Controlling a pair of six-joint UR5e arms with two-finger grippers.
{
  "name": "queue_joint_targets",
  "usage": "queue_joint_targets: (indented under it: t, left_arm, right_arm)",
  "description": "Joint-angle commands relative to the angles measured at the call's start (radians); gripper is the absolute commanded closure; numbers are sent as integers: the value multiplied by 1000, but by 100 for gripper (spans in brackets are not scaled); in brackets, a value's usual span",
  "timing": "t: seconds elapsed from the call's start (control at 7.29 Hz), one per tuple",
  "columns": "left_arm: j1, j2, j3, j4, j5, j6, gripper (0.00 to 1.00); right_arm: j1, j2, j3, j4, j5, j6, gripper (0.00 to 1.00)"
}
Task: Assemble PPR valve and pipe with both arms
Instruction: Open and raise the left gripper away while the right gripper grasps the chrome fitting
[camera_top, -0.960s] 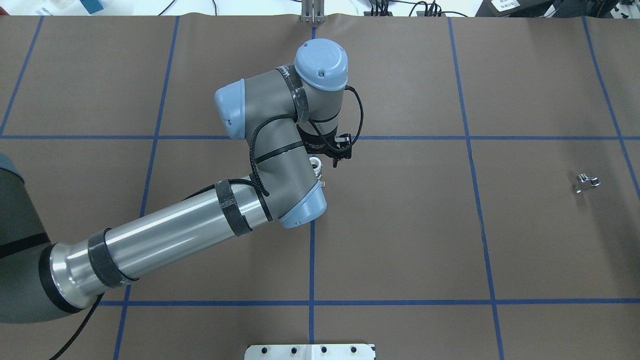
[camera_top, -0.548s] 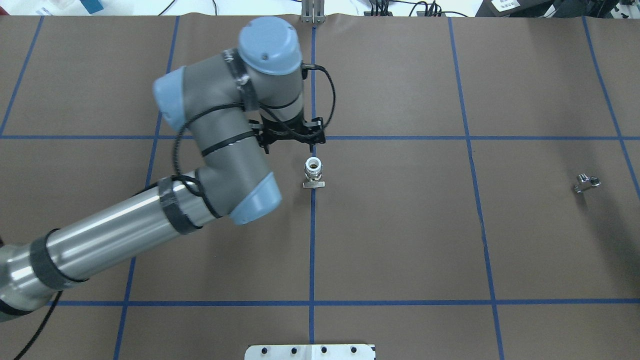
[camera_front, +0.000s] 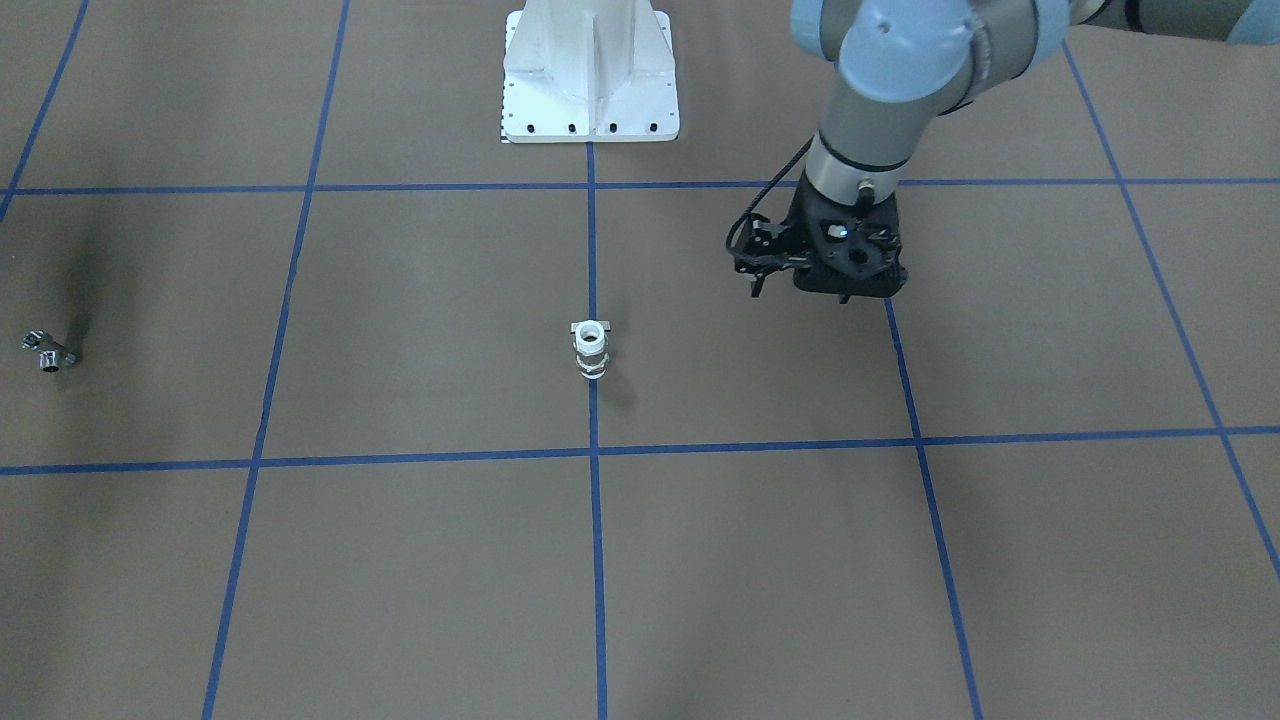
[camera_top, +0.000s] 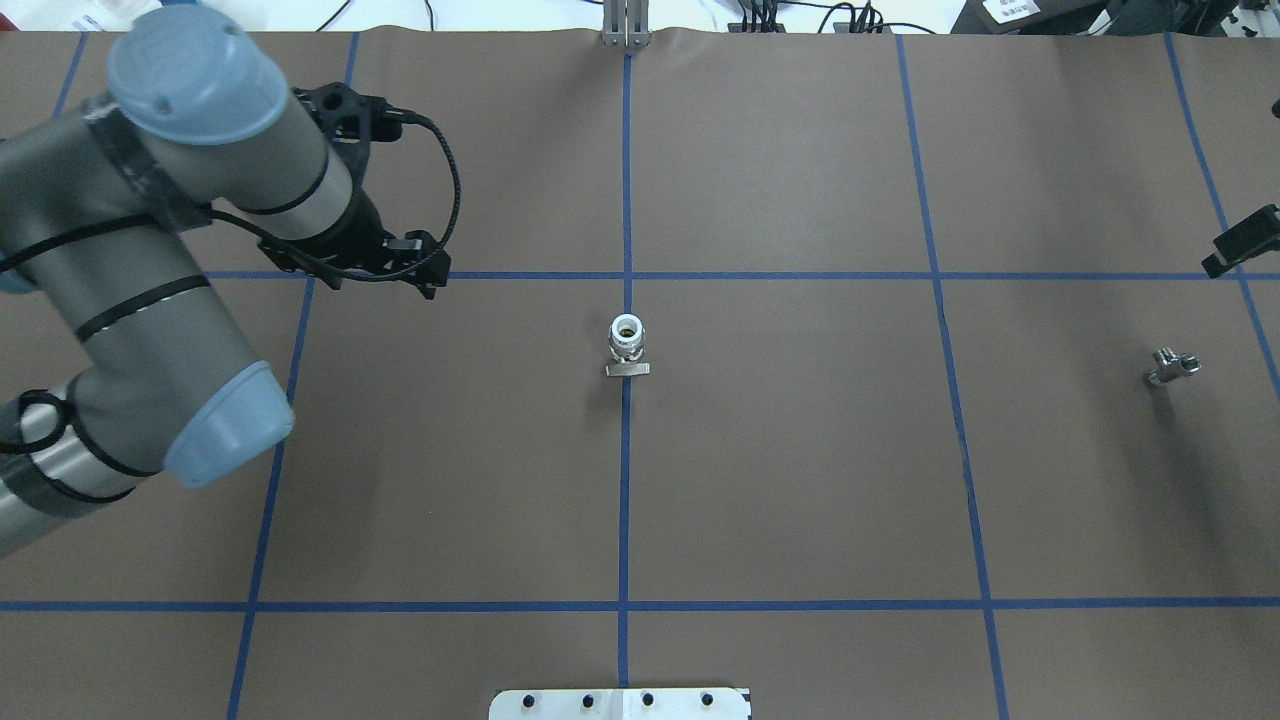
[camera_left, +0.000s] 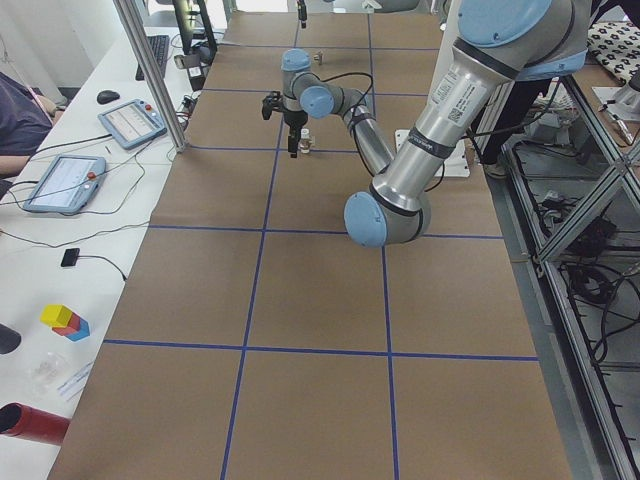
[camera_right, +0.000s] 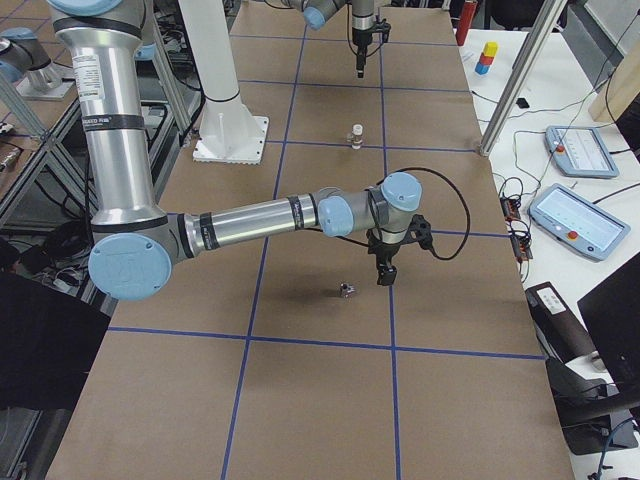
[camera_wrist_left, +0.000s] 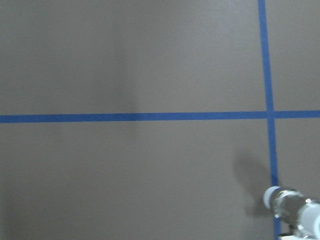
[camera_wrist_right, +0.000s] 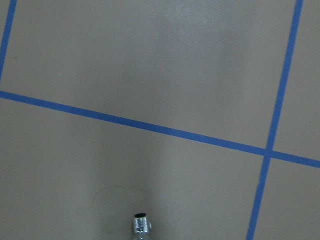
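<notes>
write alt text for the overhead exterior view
The PPR valve stands upright at the centre of the brown table, untouched. The left arm sits at the left, clear of it, and the small chrome pipe lies far right, near the right gripper's tip at the edge.

left arm (camera_top: 150, 300) swung away from PPR valve (camera_top: 627, 340), right arm (camera_top: 1245, 238) appears

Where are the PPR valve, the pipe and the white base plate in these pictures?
PPR valve (camera_top: 627, 349): overhead view, on its metal middle band.
pipe (camera_top: 1170, 367): overhead view, on the middle of its chrome body.
white base plate (camera_front: 590, 128): front-facing view, on its near flange.
</notes>
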Motion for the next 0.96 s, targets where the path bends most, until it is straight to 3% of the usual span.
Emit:
queue_joint_targets:
  t: [0.0, 0.41, 0.82]
  left_arm:
    - [-34, 75, -53, 17, -4, 33, 1]
    - [-62, 200, -96, 5, -5, 139, 1]
    - [-76, 205, -98, 5, -5, 141, 1]
  right_arm:
    - [-58, -55, -6, 98, -9, 19, 1]
    - [-150, -97, -73, 253, -71, 114, 1]
    - [-181, -97, -95, 256, -69, 135, 1]
